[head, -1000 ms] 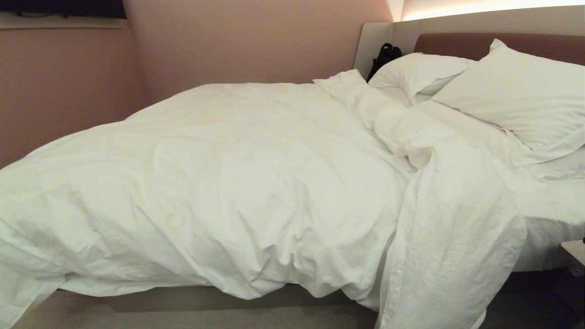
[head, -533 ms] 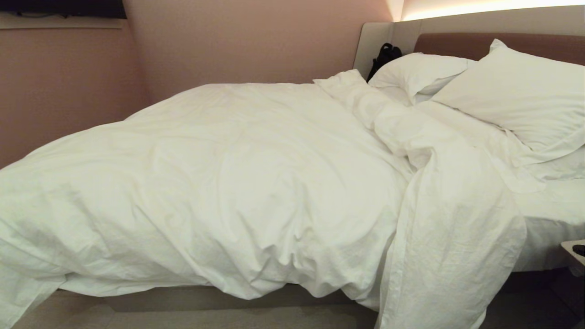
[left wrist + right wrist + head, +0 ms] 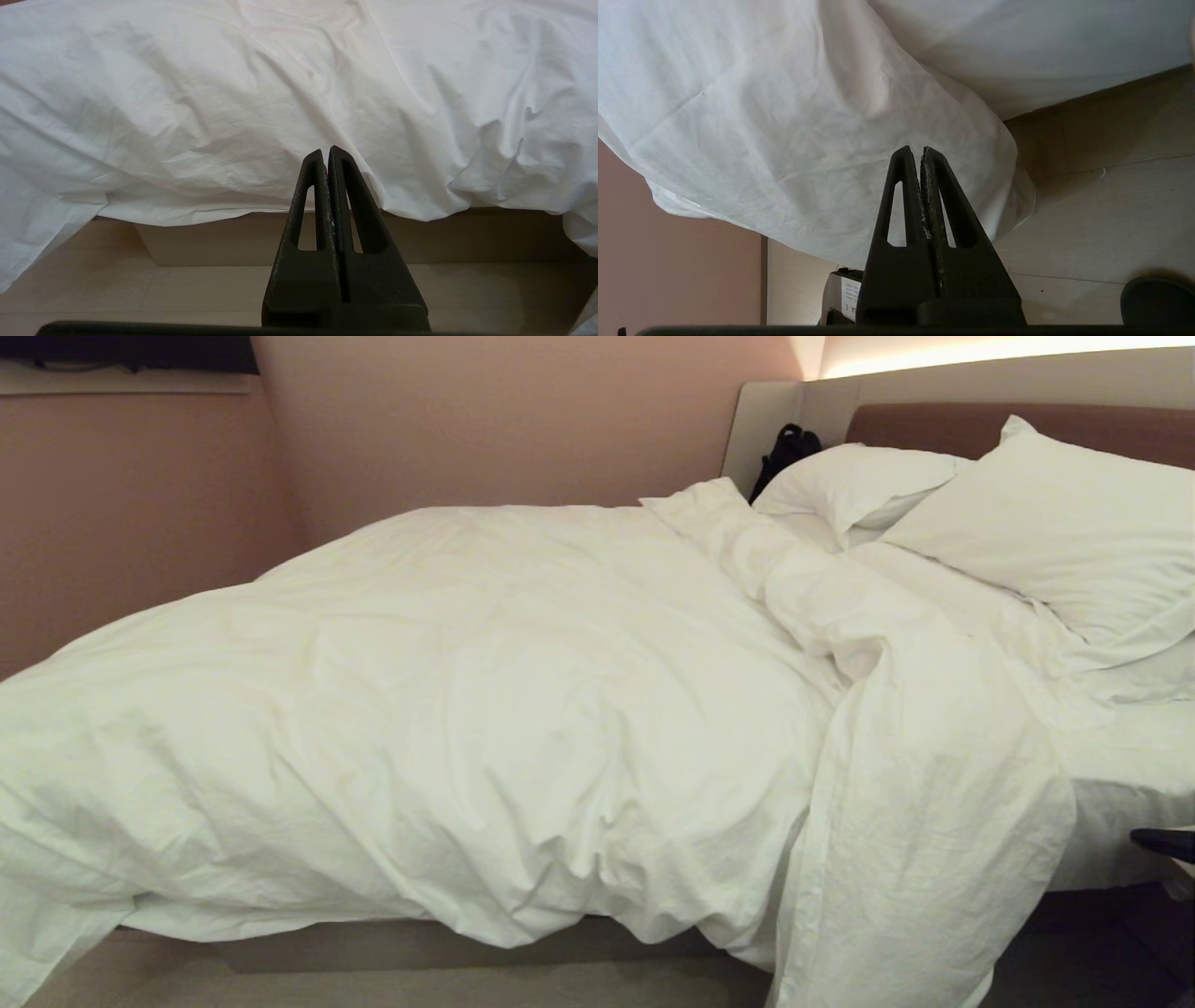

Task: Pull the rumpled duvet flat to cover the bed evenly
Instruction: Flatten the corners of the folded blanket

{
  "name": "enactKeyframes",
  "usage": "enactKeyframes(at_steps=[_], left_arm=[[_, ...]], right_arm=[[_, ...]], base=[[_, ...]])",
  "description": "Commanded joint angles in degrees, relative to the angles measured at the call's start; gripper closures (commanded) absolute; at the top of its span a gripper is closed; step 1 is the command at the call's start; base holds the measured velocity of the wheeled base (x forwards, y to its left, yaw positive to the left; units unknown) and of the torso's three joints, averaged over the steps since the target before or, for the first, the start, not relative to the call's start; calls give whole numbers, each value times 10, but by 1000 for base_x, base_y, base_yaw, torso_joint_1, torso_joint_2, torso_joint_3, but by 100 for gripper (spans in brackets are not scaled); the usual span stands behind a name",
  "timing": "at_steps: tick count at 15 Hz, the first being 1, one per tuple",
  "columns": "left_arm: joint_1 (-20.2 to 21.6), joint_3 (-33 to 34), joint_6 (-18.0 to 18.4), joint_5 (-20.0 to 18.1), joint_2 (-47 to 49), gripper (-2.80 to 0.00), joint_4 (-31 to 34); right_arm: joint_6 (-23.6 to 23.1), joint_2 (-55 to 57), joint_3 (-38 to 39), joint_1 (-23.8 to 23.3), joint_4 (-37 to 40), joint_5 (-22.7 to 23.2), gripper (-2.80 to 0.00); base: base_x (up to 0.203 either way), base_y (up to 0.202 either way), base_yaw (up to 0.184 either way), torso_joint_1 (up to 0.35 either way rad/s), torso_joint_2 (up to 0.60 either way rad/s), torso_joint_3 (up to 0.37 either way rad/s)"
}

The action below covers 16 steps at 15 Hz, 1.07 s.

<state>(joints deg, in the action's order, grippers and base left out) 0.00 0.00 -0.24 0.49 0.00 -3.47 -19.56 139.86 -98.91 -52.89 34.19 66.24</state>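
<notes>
The puffy white duvet lies rumpled over most of the bed. A bunched ridge runs toward the pillows, and a flap hangs over the near side down to the floor. My right gripper pokes in at the right edge of the head view, beside the mattress. In its wrist view the right gripper is shut and empty, pointing at the hanging flap. My left gripper is shut and empty, low before the duvet's overhanging edge; it is out of the head view.
Two white pillows lean on the brown headboard, with a black bag behind. Bare sheet shows at right. A labelled box stands on the floor. Pink walls close the far side.
The right gripper has come into the head view from the right edge, moving left. The duvet and the left gripper have not moved.
</notes>
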Motion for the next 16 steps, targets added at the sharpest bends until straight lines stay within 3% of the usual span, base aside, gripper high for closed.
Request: enactKeyframes(at_steps=[1,5,8,12,13,16], left_arm=[[0,0,0,0,0,0,0],[0,0,0,0,0,0,0],[0,0,0,0,0,0,0],[0,0,0,0,0,0,0],[0,0,0,0,0,0,0],[0,0,0,0,0,0,0]], right_arm=[[-1,-2,-4,2,2,5,0],[0,-24,-42,-21,-1,20,0],[2,19,-116,-21,-4,48,0],[-2,47,-121,-9,-57,53,0],[-3,50,-121,-5,-64,54,-280],[-4,51,-119,5,-58,72,-280]], base=[[0,0,0,0,0,0],[0,0,0,0,0,0],[0,0,0,0,0,0],[0,0,0,0,0,0],[0,0,0,0,0,0],[0,0,0,0,0,0]])
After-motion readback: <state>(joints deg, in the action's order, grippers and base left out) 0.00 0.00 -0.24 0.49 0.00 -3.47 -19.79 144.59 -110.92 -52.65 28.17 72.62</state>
